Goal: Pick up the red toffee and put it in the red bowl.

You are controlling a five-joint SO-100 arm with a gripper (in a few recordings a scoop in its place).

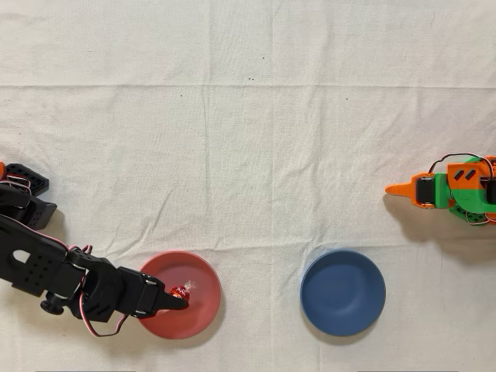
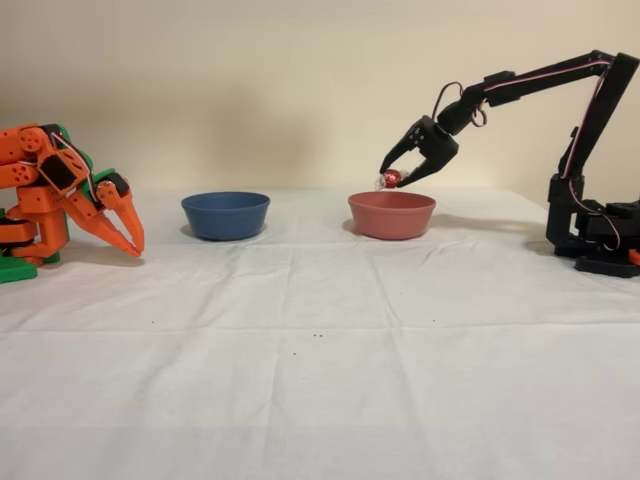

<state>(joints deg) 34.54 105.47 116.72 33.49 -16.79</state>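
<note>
The red toffee [image 1: 180,292] [image 2: 391,179] hangs just above the red bowl [image 1: 203,271] [image 2: 392,215], pinched at the tips of the black arm's gripper [image 1: 179,295] [image 2: 391,178]. In the overhead view the bowl lies at the lower left and the gripper reaches over it from the left. In the fixed view the gripper points down over the bowl's left half, its fingers closed on the toffee, a little above the rim.
A dark blue bowl [image 1: 342,292] [image 2: 225,215] stands beside the red one. The idle orange arm [image 1: 449,188] [image 2: 60,195] rests at the table's other end. White cloth covers the table.
</note>
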